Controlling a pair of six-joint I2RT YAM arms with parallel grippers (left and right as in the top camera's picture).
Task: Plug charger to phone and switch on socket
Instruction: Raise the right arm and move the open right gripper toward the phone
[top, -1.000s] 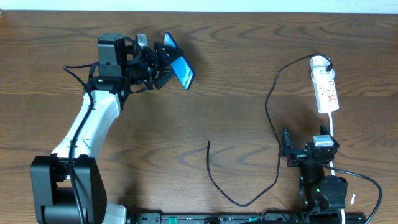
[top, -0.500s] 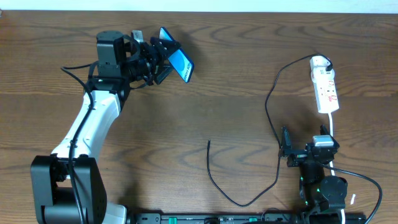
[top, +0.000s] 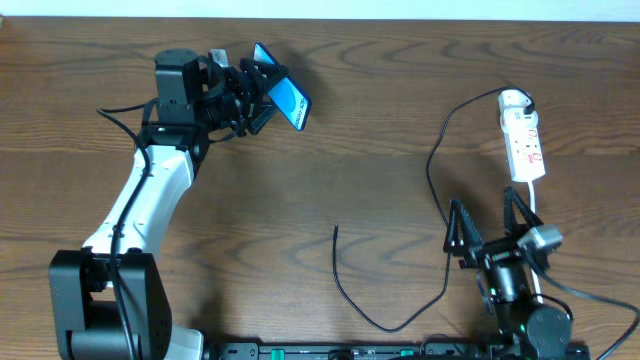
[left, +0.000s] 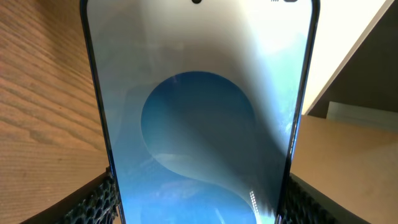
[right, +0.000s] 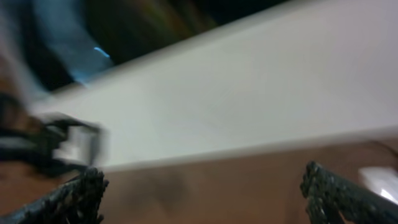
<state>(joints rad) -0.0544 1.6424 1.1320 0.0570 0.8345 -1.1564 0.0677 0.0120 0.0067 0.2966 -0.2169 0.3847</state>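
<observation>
Overhead, the left arm (top: 140, 200) reaches from the near left corner of the wooden table (top: 250, 200) toward the far edge. Its gripper, the left gripper (top: 258, 95), is closed onto the phone (top: 287, 98), with a finger on each long side. The left wrist view shows this from close up: the textured fingers (left: 93, 202) press against both edges of the black frame, and the blue screen with its darker circle fills the view. The phone is held tilted, with the screen turned up and to the right. I cannot tell whether its lower edge touches the wood.

Further right, near the middle of the table, the charger (top: 335, 245) lies loose, and its plug tip (top: 335, 229) is well apart from the phone. From the tip, the thin black cable runs toward the near edge and bends right. It then climbs just left of the right gripper (top: 486, 222) and arcs up to the far end of the socket (top: 522, 140).

The right gripper is rising at the near right with its jaws spread wide and nothing between them. Its wrist view is smeared, showing the two fingers (right: 74, 196) far apart at the bottom corners.

Beyond it, the white socket lies lengthwise near the far right edge. Its white cord (top: 535, 200) trails down past the gripper.
</observation>
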